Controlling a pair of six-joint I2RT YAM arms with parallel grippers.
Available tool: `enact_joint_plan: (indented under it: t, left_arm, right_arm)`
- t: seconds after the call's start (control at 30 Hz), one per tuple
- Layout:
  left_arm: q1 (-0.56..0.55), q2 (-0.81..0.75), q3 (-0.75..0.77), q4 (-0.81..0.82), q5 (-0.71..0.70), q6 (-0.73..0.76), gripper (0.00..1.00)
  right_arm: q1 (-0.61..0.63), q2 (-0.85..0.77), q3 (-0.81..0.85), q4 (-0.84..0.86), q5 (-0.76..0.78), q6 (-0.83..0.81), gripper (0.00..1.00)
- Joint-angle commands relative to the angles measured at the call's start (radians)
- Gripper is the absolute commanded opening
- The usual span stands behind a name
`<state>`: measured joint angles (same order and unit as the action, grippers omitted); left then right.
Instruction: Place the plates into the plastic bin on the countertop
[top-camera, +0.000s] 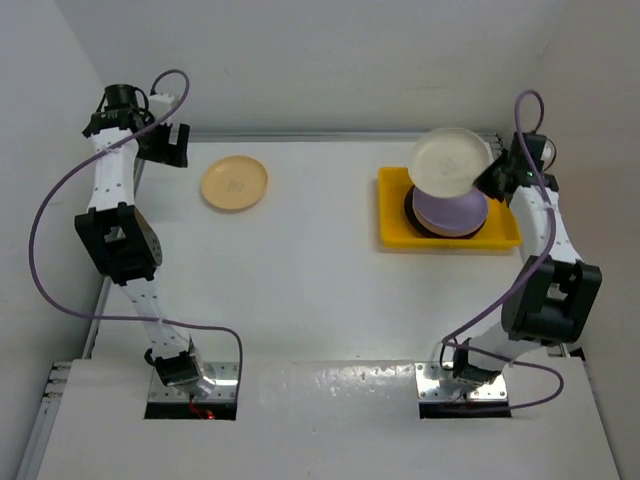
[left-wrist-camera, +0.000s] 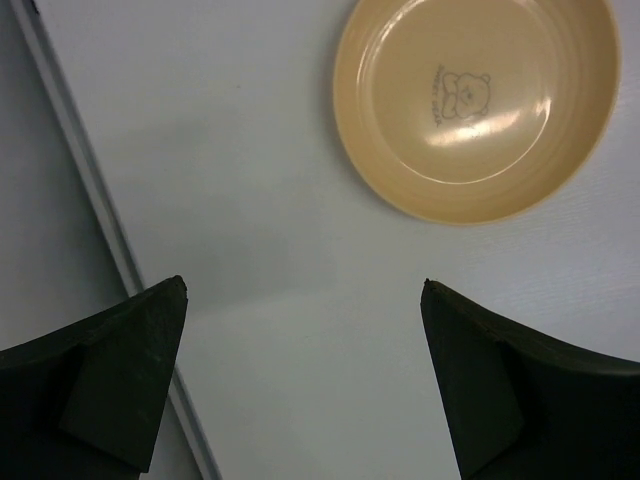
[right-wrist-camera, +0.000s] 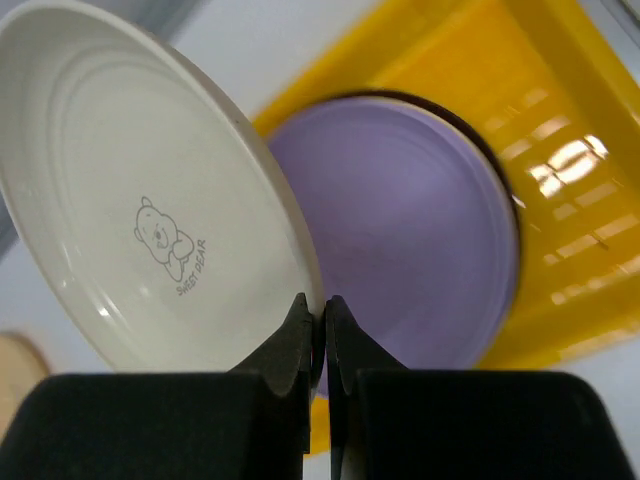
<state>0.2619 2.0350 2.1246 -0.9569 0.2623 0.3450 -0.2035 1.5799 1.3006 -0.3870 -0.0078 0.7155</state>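
While the right gripper (right-wrist-camera: 318, 310) pinches the cream plate (right-wrist-camera: 150, 210) by a thin strip of rim, jaws almost closed on it, the plate hangs steeply tilted above the bin (top-camera: 392, 236).

- Bin: right side of bench (top-camera: 300, 280). It holds a stack with a lavender plate (right-wrist-camera: 410, 250) on top and a dark-rimmed plate (top-camera: 409, 210) under it. Full count: cannot tell.
- Left gripper (left-wrist-camera: 302, 288): wide open, holding nothing, over bare bench just left of the peach plate (left-wrist-camera: 475, 100), far left, well apart from the bin.

Risks, judged:
1. Hold is on the rim only. The plate could pivot or slip between the pads and fall edge-first onto the lavender plate, then bounce out.
2. If released at this tilt, 1 edge lands first. The plate may slide off the stack and lean on the bin wall instead of nesting.
3. In the top view the plate seems to reach past the bin's far edge, though its height may explain that. Letting go without centring could put it on the bench.
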Motion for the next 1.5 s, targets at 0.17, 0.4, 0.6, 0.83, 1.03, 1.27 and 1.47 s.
enact_joint_plan:
  t: [0.17,0.4,0.6,0.83,1.03,1.27,1.47]
  left_arm:
    - [-0.038,0.097,-0.113,0.073,-0.006,-0.133,1.0]
    - [-0.038,0.132,-0.193,0.171,-0.024,-0.199,1.0]
    - [-0.047,0.2,-0.203,0.219,-0.012,-0.247,1.0]
    - [-0.078,0.295,-0.166,0.293,-0.072,-0.317,0.95]
    - [-0.087,0.386,-0.104,0.305,0.039,-0.327,0.61]
    - [-0.13,0.412,-0.115,0.196,0.228,-0.247,0.0]
    - [-0.191,0.148,-0.254,0.167,0.311,-0.1,0.0]
  right_arm:
    - [-0.103,0.029,-0.044,-0.118,-0.067,-0.096,0.0]
    - [-0.114,0.095,-0.072,-0.075,-0.044,-0.087,0.16]
    - [-0.082,0.124,-0.008,-0.124,0.055,-0.162,0.71]
    - [-0.01,0.066,0.025,-0.162,0.186,-0.252,0.78]
    - [0.076,-0.027,0.022,-0.167,0.268,-0.287,0.78]
    - [0.274,-0.118,-0.023,-0.093,0.315,-0.297,0.78]
    - [0.54,-0.068,-0.005,0.013,0.16,-0.292,0.75]
